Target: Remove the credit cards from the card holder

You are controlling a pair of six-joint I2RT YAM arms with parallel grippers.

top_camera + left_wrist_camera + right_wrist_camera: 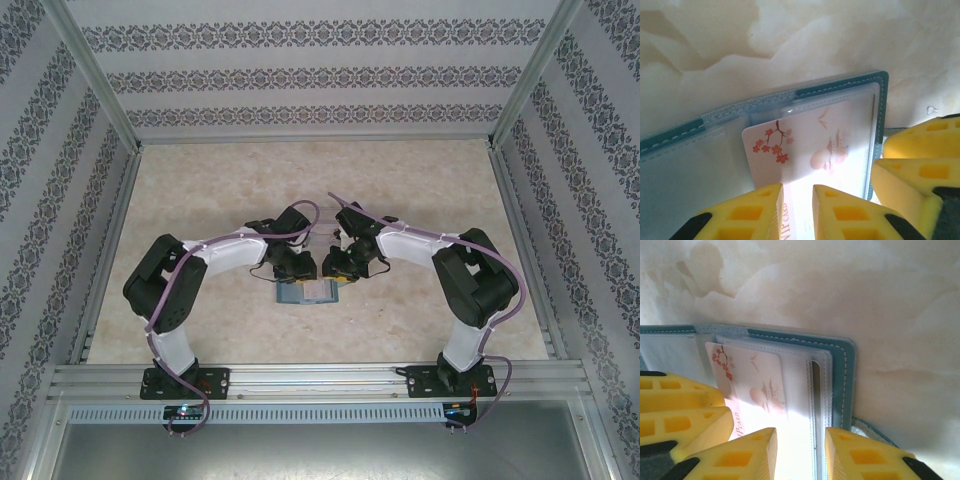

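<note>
**Open card holder on the worktop, both tools over its right page**

The pale card with red blossoms lies flat on the right page of the card holder. It is a little askew. Its short edge is near the holder's far stitched border and its long axis runs back toward the holder's near edge. The left tool stands over the card with its fingers narrowly parted and pinches nothing. The right tool is also parted, over the holder's right border. The card looks light, stiff and smooth, so I think it can slip. The best hold seems to be across its two faces at the end nearest the holder's near edge. The holder looks soft and may lift along with it.
</note>
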